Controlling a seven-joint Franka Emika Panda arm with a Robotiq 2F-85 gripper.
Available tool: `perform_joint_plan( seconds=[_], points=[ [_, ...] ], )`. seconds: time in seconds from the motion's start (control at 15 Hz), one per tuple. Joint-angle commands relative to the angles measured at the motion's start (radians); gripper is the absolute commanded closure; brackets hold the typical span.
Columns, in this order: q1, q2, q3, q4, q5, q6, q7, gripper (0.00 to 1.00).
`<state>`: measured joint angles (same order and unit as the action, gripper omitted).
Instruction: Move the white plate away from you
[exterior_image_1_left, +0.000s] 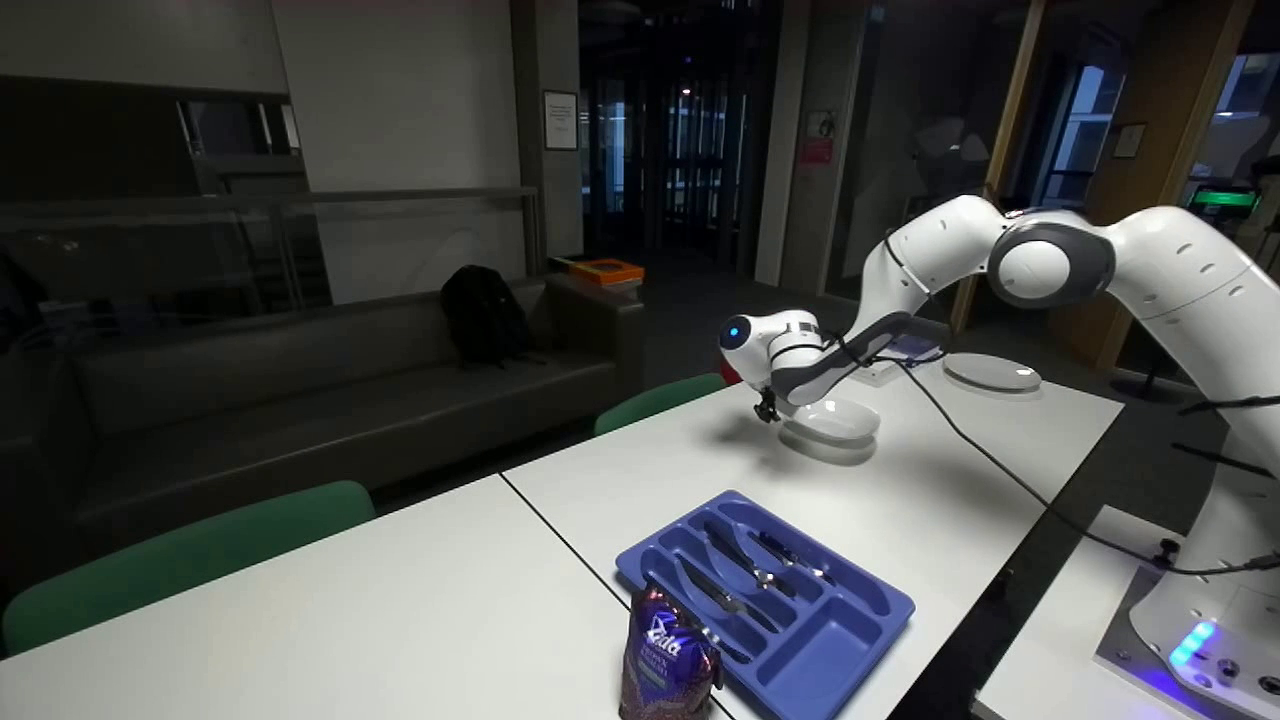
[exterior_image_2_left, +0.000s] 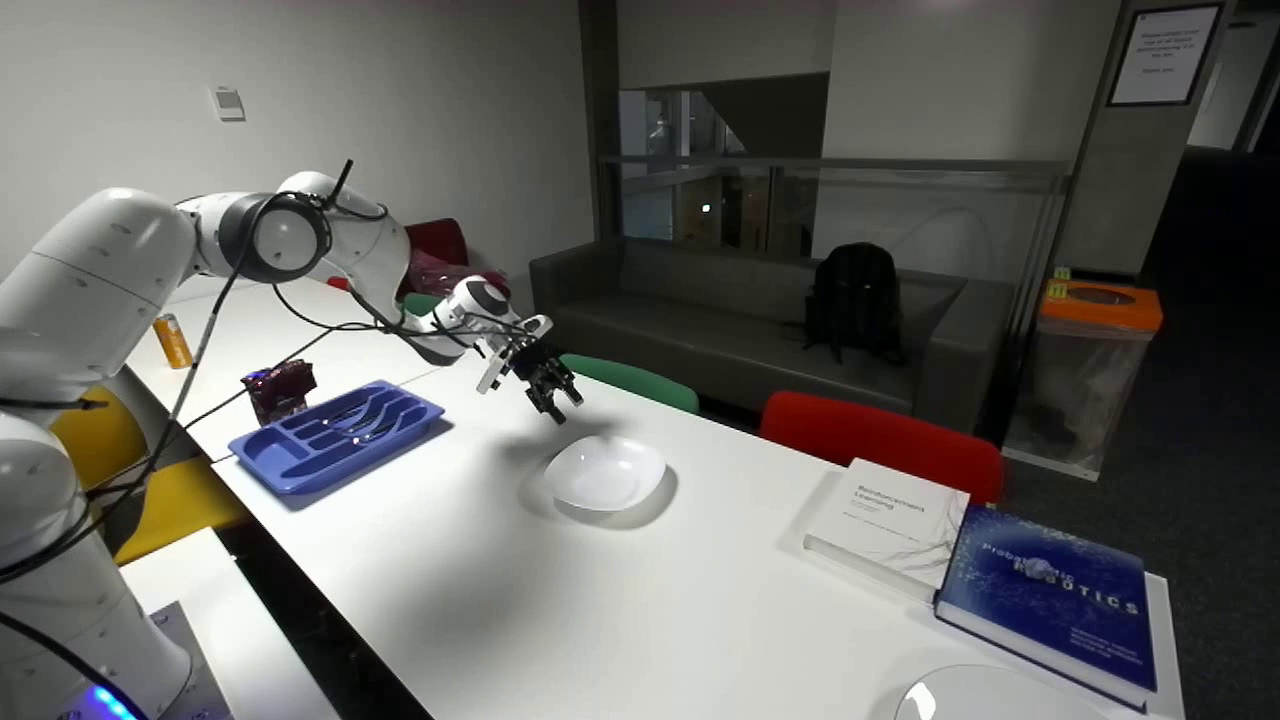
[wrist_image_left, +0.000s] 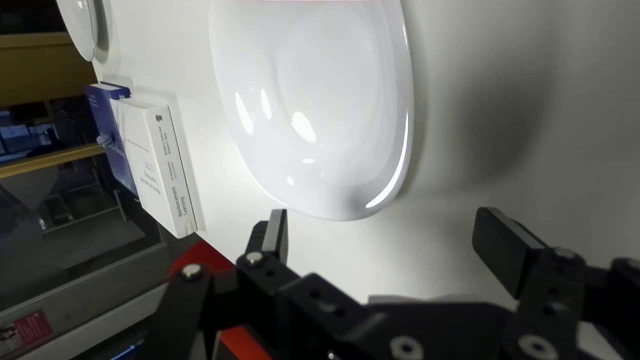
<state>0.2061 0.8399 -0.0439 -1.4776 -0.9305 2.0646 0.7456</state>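
Note:
The white plate is a shallow, bowl-like white dish with a raised rim. It sits on the table in both exterior views (exterior_image_1_left: 840, 420) (exterior_image_2_left: 606, 473). In the wrist view it fills the upper middle (wrist_image_left: 325, 100), its top part cut off by the frame edge. My gripper shows in both exterior views (exterior_image_1_left: 767, 408) (exterior_image_2_left: 567, 408), above the table beside the plate's rim, on the sofa and tray side. In the wrist view the gripper (wrist_image_left: 382, 220) is open, its fingers wide apart with only table between them. The plate's near rim lies just beyond the fingertips, closer to the left finger.
A blue cutlery tray (exterior_image_1_left: 820, 645) (exterior_image_2_left: 300, 488) and a dark purple bag (exterior_image_1_left: 665, 660) (exterior_image_2_left: 280, 390) stand on the table. A white book (exterior_image_2_left: 885, 520), a blue book (exterior_image_2_left: 1045, 600) and a flatter white plate (exterior_image_1_left: 990, 372) (wrist_image_left: 80, 25) lie toward the table's other end. Chairs line the far edge.

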Motion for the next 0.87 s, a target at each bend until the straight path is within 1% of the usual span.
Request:
perform_joint_plan(
  seconds=[0.0,0.2,0.33,0.47,0.67,0.73,0.8],
  points=[
    [-0.016,-0.186,-0.011,-0.234,-0.027,0.158,0.040,0.00],
    [-0.036,-0.279,-0.017,-0.361,-0.024,0.271,0.048,0.00],
    [-0.056,-0.339,-0.022,-0.453,-0.028,0.367,0.059,0.00],
    [-0.081,-0.398,-0.026,-0.549,-0.013,0.457,0.052,0.00],
    [-0.121,-0.491,-0.038,-0.702,0.025,0.549,0.039,0.00],
    [-0.082,-0.374,-0.042,-0.553,0.017,0.487,0.032,0.00],
    [-0.094,-0.402,-0.045,-0.598,0.020,0.509,0.031,0.00]
  ],
)
